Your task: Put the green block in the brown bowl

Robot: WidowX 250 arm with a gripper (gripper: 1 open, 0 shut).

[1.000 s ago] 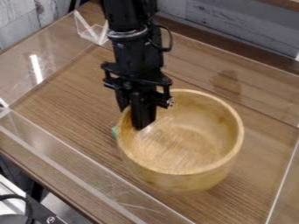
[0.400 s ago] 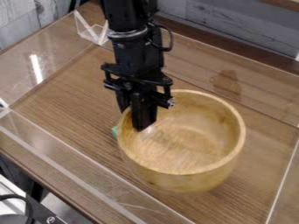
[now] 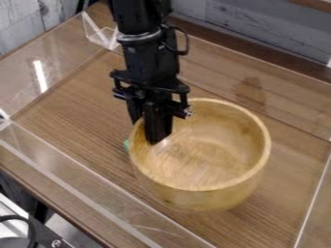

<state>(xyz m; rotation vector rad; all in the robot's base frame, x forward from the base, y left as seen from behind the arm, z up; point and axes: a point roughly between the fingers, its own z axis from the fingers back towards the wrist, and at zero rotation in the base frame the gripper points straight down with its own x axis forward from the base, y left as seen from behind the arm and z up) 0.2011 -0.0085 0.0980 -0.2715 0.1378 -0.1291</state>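
Observation:
The brown bowl (image 3: 207,160) is a large round wooden bowl standing on the table at centre right. My gripper (image 3: 157,139) points steeply down over the bowl's left rim, its dark fingers close together. Only a small sliver of the green block (image 3: 128,146) shows, low against the outside of the bowl's left wall, just left of and below my fingertips. The bowl wall and my fingers hide the rest of it. I cannot tell whether that sliver is in my grip or lying on the table.
A clear plastic wall (image 3: 52,145) runs around the wooden tabletop (image 3: 72,107), with its front edge near the bowl. A grey panelled wall (image 3: 258,29) stands behind.

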